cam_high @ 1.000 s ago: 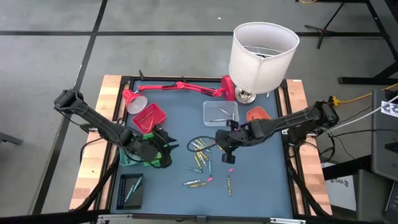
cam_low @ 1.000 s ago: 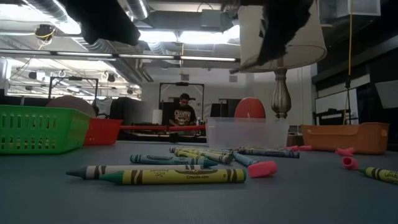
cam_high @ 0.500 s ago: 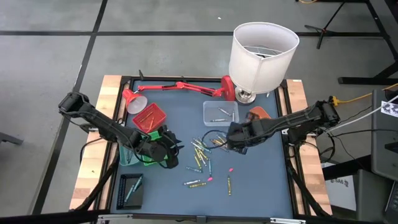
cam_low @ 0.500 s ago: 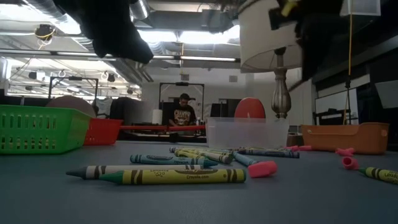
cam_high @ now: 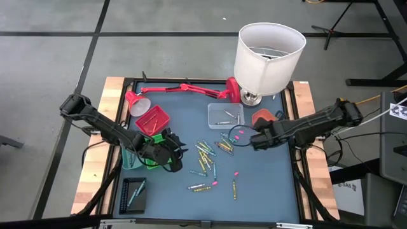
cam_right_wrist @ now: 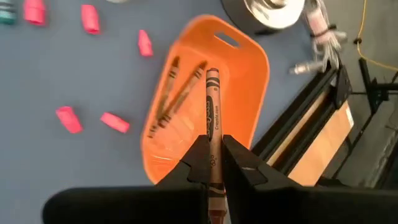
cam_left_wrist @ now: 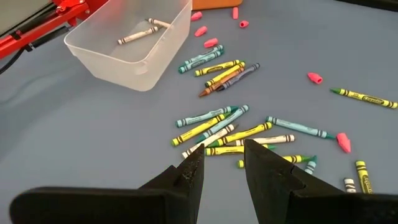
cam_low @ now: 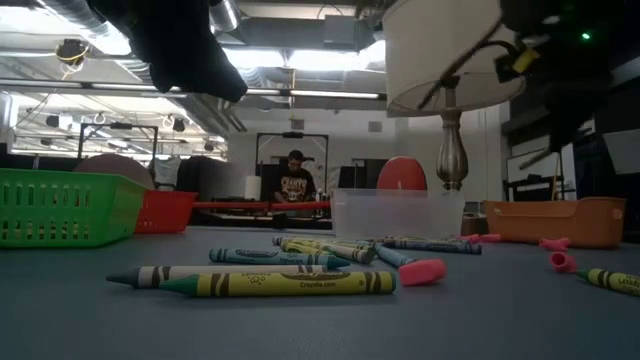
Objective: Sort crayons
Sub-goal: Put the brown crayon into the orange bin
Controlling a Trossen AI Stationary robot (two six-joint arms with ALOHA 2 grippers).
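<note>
Right wrist view: right gripper jaws pinched on a brown crayon above the orange tray. Left gripper jaws parted, empty, over scattered crayons.

Paper-wrapped crayons; clear plastic tub

In the low view, the yellow crayon lying nearest the camera on the counter carries a dark oval label reading "Crayola". Wrappers on the other crayons show print too small to read.
</note>
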